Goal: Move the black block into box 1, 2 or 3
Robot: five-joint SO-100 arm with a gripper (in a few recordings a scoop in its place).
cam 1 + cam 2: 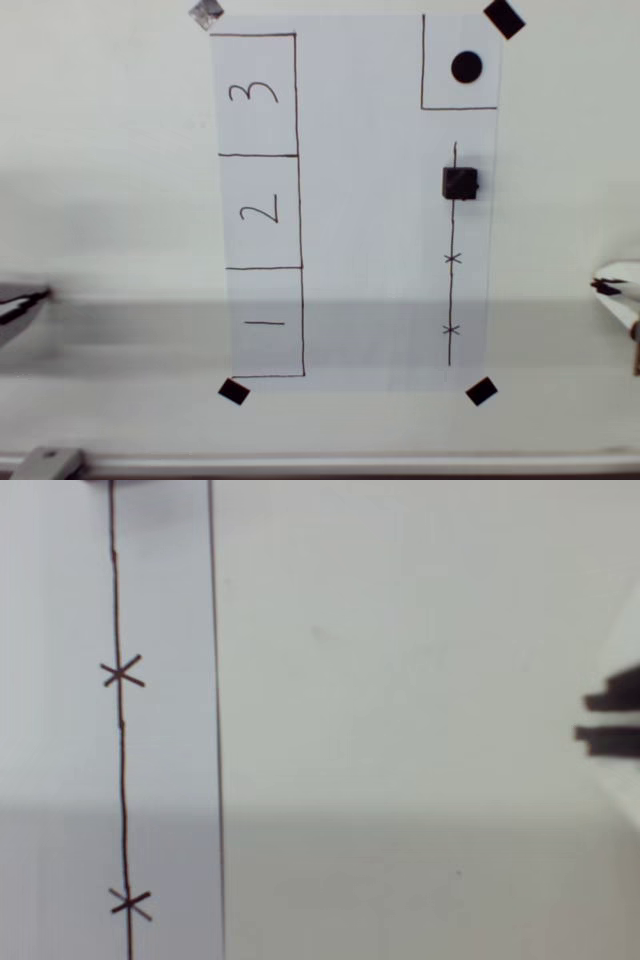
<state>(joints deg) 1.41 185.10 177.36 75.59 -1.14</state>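
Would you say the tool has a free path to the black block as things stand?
Probably yes. The black block sits alone on the drawn line on the white paper, with nothing beside it. The tool is off at the overhead view's right edge, and only bare surface lies between them.

1. White paper sheet (370, 200) lying flat on the pale table (100, 200)
2. Black tape squares at three corners: top right (504, 18), bottom left (233, 391), bottom right (481, 391)
3. Greyish tape piece (206, 13) at the top left corner
4. Outlined square holding a round black dot (466, 67)
5. Hand-drawn vertical line (452, 300) crossed by two x marks, also seen in the wrist view (121, 780)
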